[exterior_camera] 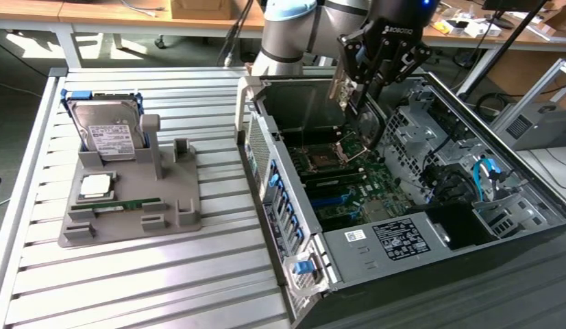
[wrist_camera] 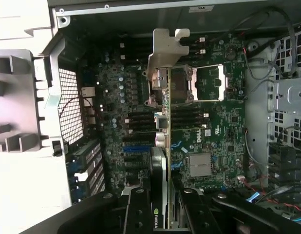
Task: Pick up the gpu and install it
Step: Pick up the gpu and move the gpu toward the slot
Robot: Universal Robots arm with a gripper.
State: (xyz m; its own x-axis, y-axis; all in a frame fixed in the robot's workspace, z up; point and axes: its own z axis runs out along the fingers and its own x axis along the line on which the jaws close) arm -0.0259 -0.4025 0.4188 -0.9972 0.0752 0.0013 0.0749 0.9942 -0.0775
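While above the motherboard (wrist_camera: 216, 122), gripper (wrist_camera: 165, 207) clamped on the gpu (wrist_camera: 166, 146), bracket (wrist_camera: 165, 46) clear of case walls (exterior_camera: 262, 147).

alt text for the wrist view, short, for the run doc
The end effector grips the gpu edge-on, with the card's silvery bracket at the far end. The card is held over the green motherboard inside the open computer case. The CPU socket sits just beside the card's line.
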